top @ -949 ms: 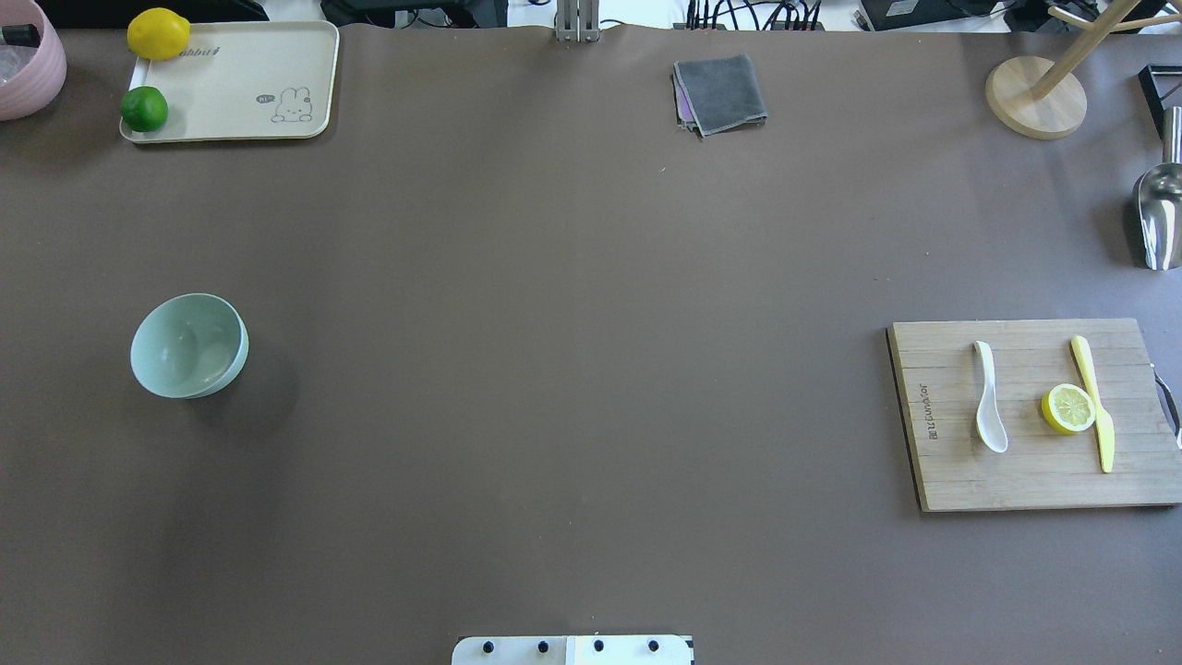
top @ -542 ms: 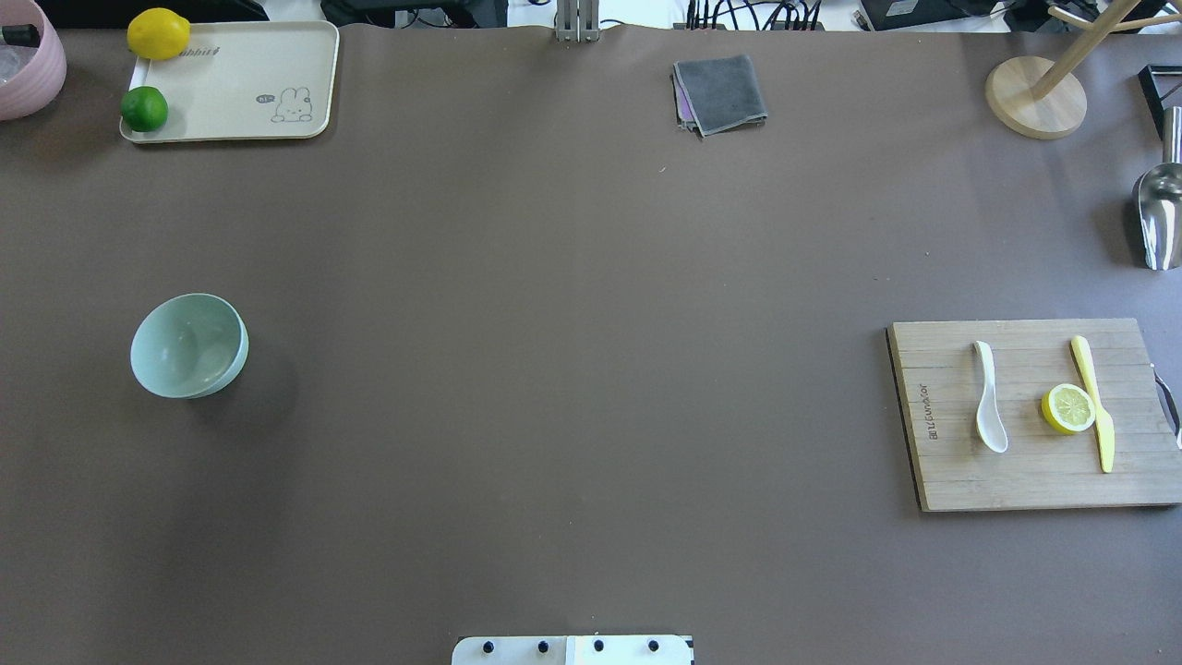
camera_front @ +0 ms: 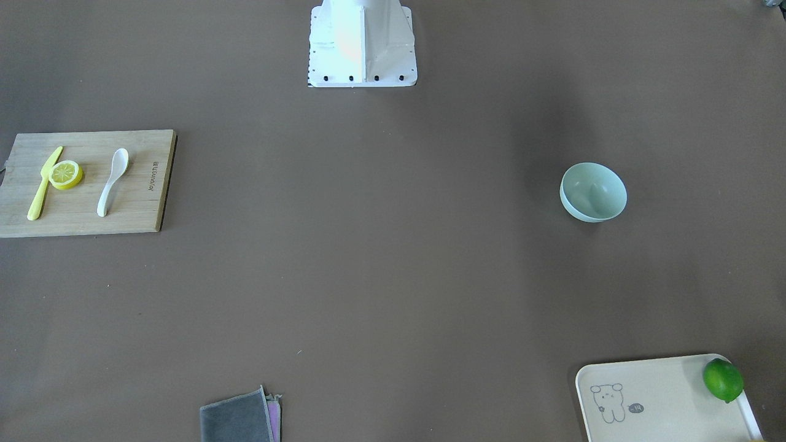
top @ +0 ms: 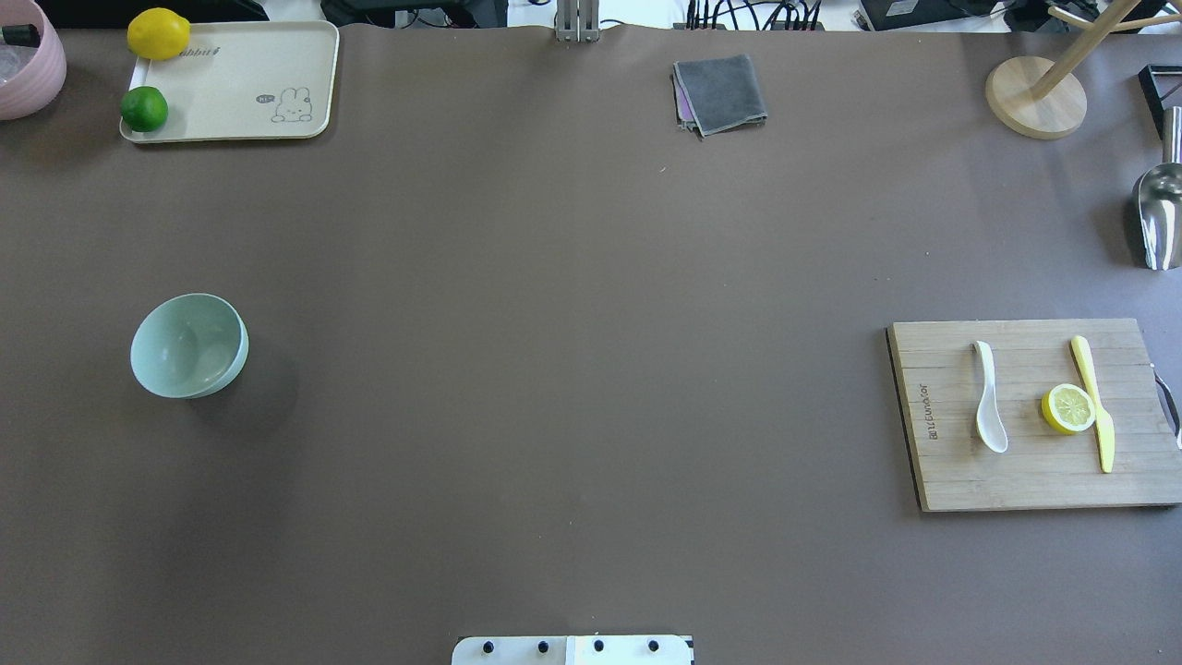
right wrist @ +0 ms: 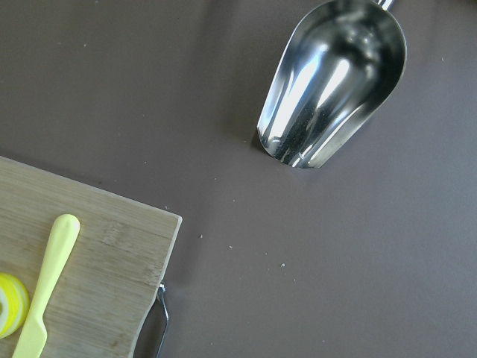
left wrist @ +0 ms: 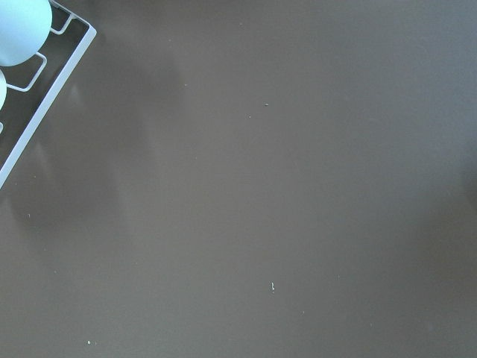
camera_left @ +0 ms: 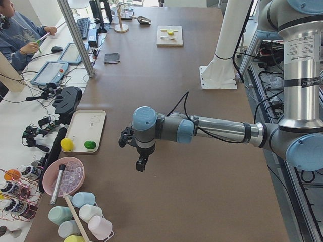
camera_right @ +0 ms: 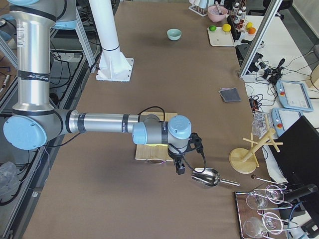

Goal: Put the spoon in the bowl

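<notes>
The white spoon (top: 988,397) lies on a wooden cutting board (top: 951,471) at the table's right, also in the front-facing view (camera_front: 112,182). The mint-green bowl (top: 189,344) stands upright and empty at the table's left, far from the spoon, and shows in the front-facing view (camera_front: 593,191). Neither gripper shows in the overhead view. My left gripper (camera_left: 141,164) hangs over the table's left end. My right gripper (camera_right: 180,168) hangs past the board's outer edge, near a metal scoop (camera_right: 205,177). I cannot tell whether either is open or shut.
A lemon half (top: 1068,408) and a yellow knife (top: 1094,404) share the board. A cream tray (top: 240,83) with a lime (top: 144,108) and a lemon (top: 158,33) is far left. A grey cloth (top: 720,93), a wooden stand (top: 1035,97) and a pink bowl (top: 28,65) line the far edge.
</notes>
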Available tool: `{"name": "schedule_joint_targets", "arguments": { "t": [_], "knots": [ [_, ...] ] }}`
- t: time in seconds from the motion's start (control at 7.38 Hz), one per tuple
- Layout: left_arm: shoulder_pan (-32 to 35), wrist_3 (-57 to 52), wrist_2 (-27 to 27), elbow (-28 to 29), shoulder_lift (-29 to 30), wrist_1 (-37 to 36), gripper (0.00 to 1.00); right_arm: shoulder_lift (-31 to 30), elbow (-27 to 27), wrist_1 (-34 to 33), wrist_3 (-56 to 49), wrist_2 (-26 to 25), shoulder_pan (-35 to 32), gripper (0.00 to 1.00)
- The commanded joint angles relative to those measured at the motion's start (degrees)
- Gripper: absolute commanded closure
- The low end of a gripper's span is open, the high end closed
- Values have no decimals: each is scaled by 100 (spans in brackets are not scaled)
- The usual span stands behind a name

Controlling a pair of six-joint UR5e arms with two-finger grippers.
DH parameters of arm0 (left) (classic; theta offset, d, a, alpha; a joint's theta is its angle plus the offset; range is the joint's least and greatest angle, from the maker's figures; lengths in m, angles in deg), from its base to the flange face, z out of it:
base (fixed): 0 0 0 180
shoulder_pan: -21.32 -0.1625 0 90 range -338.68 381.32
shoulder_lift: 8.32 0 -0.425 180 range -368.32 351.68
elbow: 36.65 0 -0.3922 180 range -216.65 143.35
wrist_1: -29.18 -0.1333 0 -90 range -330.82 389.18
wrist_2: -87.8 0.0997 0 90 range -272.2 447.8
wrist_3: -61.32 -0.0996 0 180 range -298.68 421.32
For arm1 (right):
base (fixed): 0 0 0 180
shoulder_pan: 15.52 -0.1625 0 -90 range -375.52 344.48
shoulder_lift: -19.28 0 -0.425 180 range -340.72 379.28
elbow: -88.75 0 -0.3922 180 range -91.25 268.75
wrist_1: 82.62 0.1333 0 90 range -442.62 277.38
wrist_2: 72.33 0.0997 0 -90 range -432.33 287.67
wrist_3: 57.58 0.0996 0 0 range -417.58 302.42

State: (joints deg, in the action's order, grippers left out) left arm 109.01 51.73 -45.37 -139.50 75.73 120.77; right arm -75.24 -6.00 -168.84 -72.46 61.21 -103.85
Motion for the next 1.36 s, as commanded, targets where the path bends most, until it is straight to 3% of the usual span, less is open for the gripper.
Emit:
{"name": "schedule_joint_targets", "arguments": {
  "t": [0.0, 0.27, 0.54, 0.68, 0.95, 1.22],
  "knots": [
    [-24, 1, -7, -138, 59, 112, 3, 4, 18, -9, 3, 102, 0, 0],
    [-190, 541, -294, -200, 77, 340, 3, 4, 1, 0, 3, 129, 9, 0],
    [-1196, 3081, -359, -131, 51, 1696, 2, 12, 1, 0, 3, 216, 9, 0],
    [-1637, 3477, -289, -43, 42, 2113, 2, 13, -8, 9, -5, 217, 9, 0],
    [-2411, 3534, 342, -51, 77, 2266, 3, -13, 35, 340, 3, 208, 26, 0],
    [-2921, 3726, 503, 97, 85, 2581, 3, -102, 27, 439, 3, 217, 26, 0]
  ]
}}
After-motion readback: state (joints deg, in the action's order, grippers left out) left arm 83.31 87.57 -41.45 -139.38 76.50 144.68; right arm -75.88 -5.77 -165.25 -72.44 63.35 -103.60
